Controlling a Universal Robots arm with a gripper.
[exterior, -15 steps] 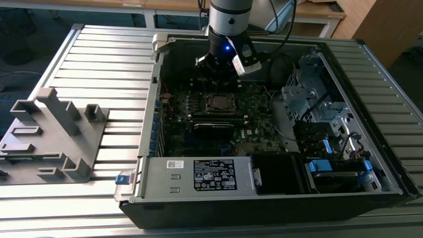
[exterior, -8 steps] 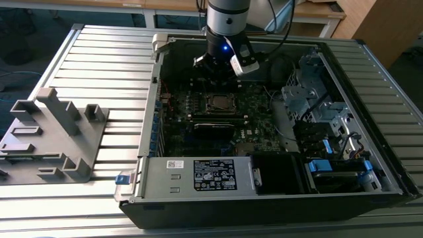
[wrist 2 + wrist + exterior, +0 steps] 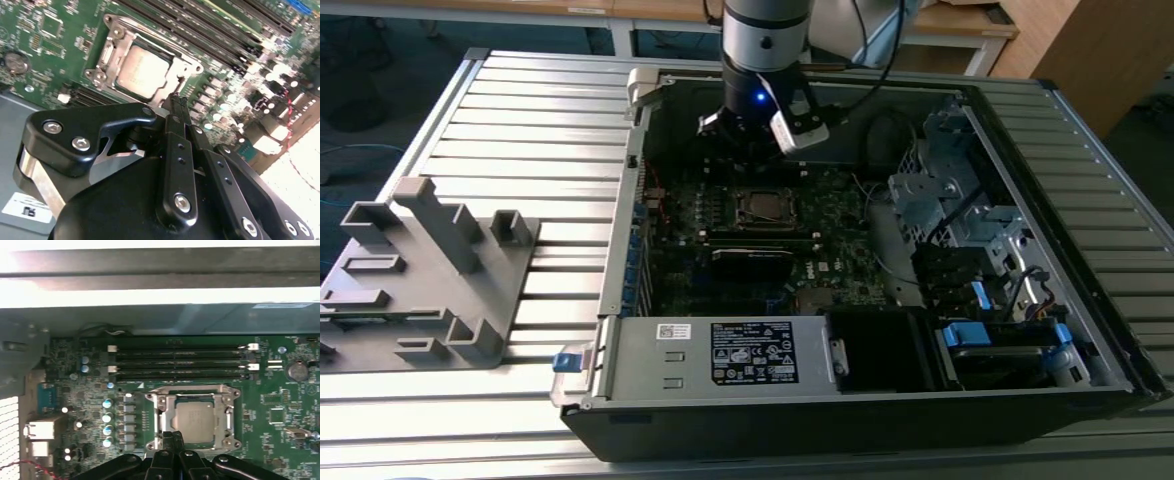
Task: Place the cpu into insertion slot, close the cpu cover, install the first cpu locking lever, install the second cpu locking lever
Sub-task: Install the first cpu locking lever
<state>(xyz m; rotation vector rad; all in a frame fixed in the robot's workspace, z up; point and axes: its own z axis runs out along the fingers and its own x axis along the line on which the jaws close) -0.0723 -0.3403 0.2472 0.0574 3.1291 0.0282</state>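
Green motherboard, square grey cpu, black tool

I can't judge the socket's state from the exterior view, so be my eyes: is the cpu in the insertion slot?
Observer: Yes. In both wrist views the cpu lies flat in it, grey top up.
Operator: And the cpu cover?
Observer: In the first wrist view the cpu cover is down, and the cpu shows through its window.
Operator: Where is the gripper?
Observer: In the second wrist view the gripper is shut with nothing between its tips, which are at one edge of the cover. I can't tell whether they touch it.
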